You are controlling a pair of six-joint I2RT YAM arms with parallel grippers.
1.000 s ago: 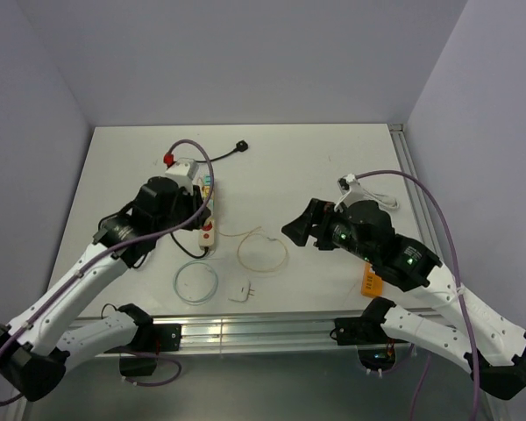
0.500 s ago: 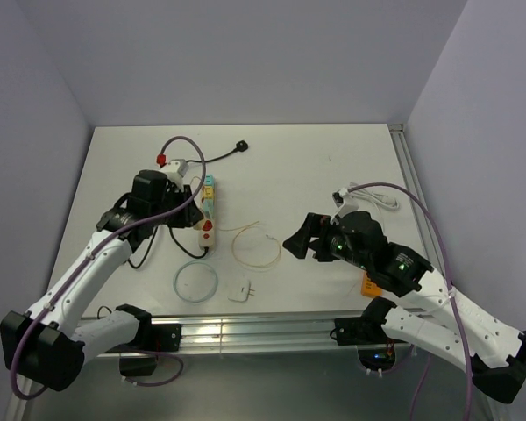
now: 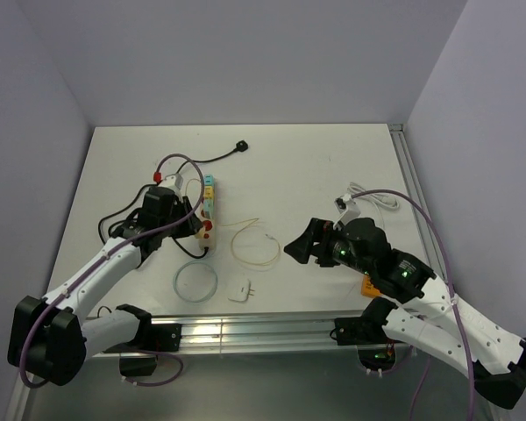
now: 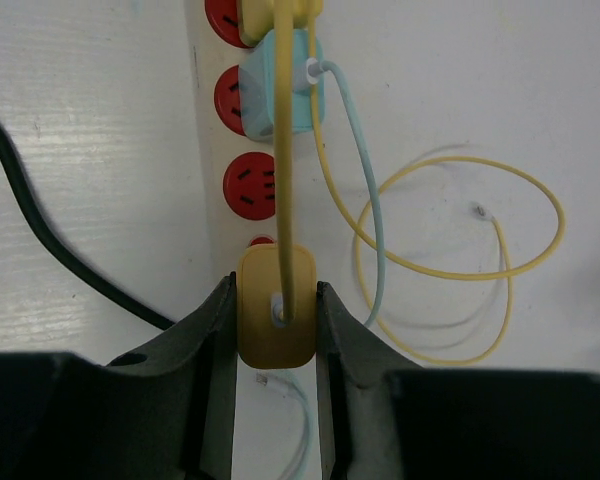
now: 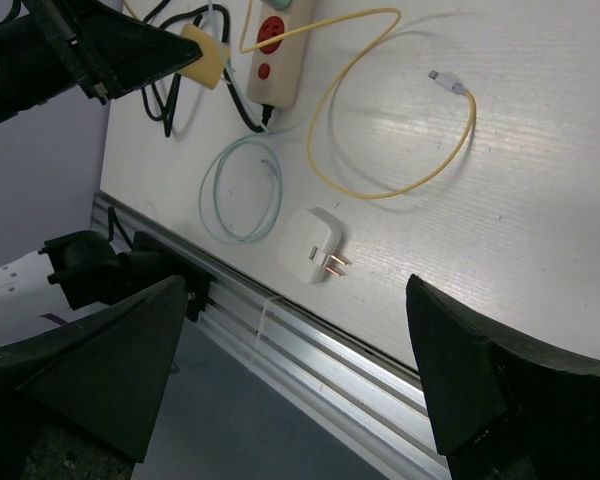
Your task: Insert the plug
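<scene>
My left gripper (image 4: pixel 275 300) is shut on a yellow plug (image 4: pixel 276 318), held over the near end of the white power strip (image 4: pixel 212 150). The plug's yellow cable (image 4: pixel 450 265) runs up past the strip and loops to the right. A teal plug (image 4: pixel 302 95) sits in one socket, and a free red socket (image 4: pixel 253 186) lies just beyond the held plug. From above, the left gripper (image 3: pixel 193 226) sits at the strip's (image 3: pixel 209 200) near end. A white two-pin plug (image 5: pixel 313 246) lies loose on the table. My right gripper (image 5: pixel 298 285) hangs open above it, empty.
A teal cable coil (image 3: pixel 196 282) lies near the front rail beside the white plug (image 3: pixel 240 290). The yellow cable loop (image 3: pixel 256 247) sits mid-table. A black cord (image 3: pixel 228 153) runs to the back, a white cable (image 3: pixel 374 196) lies right, and an orange item (image 3: pixel 369 286) sits under the right arm.
The left arm drew back along the strip toward its near end, still holding the yellow plug. The right gripper moved nearer the front edge, still open.
</scene>
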